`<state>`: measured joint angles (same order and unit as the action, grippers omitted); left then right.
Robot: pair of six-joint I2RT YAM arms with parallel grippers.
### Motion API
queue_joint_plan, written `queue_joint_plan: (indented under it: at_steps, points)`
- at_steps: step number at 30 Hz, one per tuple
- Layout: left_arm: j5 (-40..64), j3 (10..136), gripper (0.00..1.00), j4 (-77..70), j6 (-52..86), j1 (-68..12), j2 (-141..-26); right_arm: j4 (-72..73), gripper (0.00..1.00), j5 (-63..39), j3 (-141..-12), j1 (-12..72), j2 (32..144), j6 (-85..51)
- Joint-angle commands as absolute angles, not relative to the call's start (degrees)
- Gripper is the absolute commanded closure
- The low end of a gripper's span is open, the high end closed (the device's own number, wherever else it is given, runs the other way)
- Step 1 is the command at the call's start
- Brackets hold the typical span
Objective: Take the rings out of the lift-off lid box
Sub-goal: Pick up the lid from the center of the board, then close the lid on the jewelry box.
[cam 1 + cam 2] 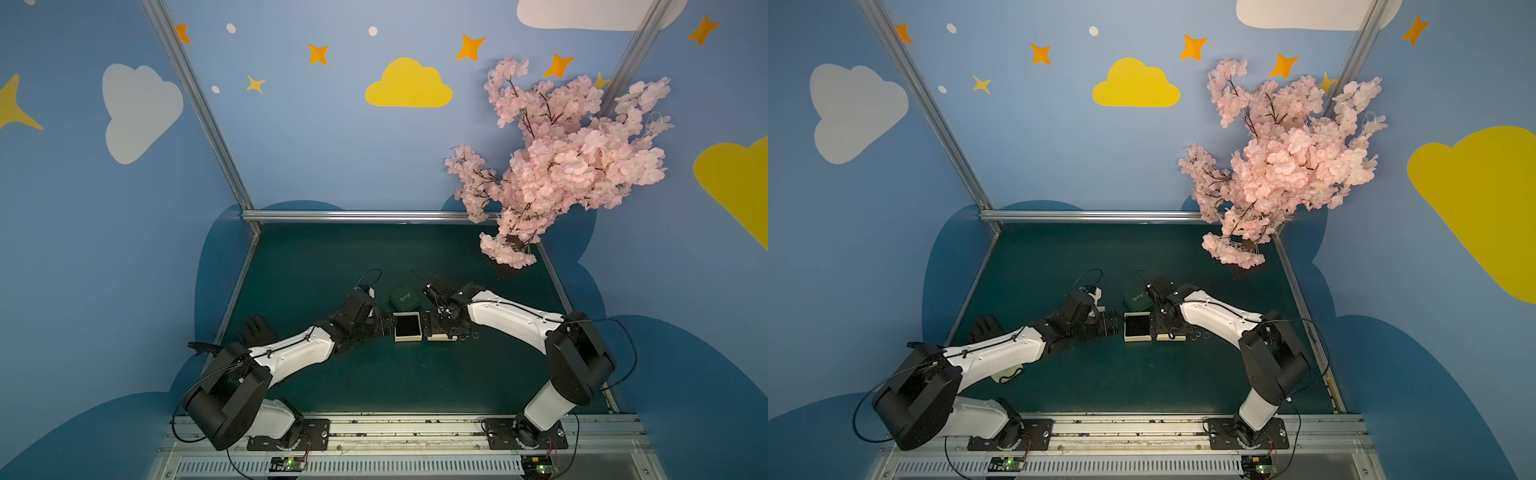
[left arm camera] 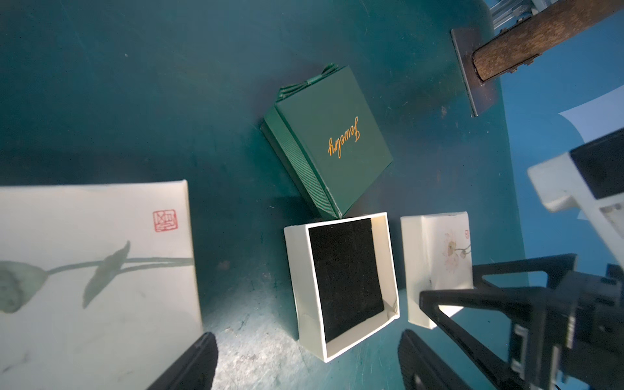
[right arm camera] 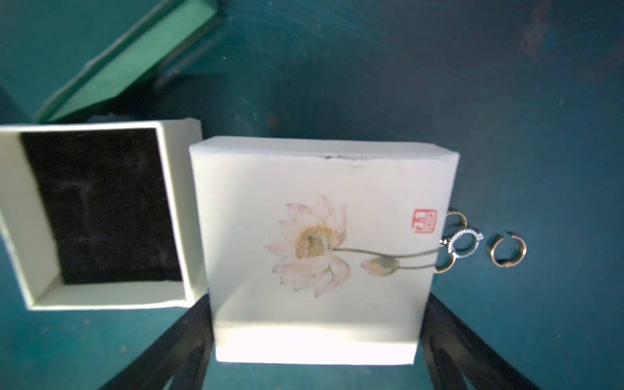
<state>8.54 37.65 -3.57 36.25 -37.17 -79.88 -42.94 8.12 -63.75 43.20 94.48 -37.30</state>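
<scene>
Beside lid (image 3: 320, 236), rings (image 3: 467, 232) partly hidden

Gold script "Jewelry" marks the green box (image 2: 334, 141); the red seal (image 3: 424, 221) on the lid (image 3: 371, 185) is unreadable.

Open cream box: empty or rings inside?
Empty. The box shows only black pad; rings lie on the table beside the lotus lid.

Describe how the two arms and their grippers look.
The left arm and right arm have white shells joined by bulky black joint housings, with thin black cables looping alongside. The left gripper and right gripper are black; the right one's fingers are open triangular frames.
</scene>
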Motion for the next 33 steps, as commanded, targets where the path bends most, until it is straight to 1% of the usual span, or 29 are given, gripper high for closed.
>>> queue_joint_plan:
  at_steps: [1,7,13,23,33]
  points:
    - [7.73,37.26,0.15,-3.32,36.48,-36.91,-78.91,-45.12,0.09,7.17,-65.27,44.03,92.16,-39.36]
    - [7.73,37.07,0.15,-3.6,36.75,-37.0,-79.04,-41.68,0.09,4.94,-65.35,45.16,91.71,-39.73]
    - [7.39,37.02,0.15,-3.59,36.97,-36.91,-79.19,-39.56,0.09,2.54,-68.8,46.29,95.75,-38.65]
    - [7.03,37.0,0.15,-3.43,37.02,-36.84,-78.96,-40.49,0.09,1.93,-74.99,48.23,102.35,-37.06]
    - [6.94,36.94,0.15,-3.43,37.11,-36.9,-79.02,-41.74,0.09,1.93,-77.25,49.35,104.8,-36.69]
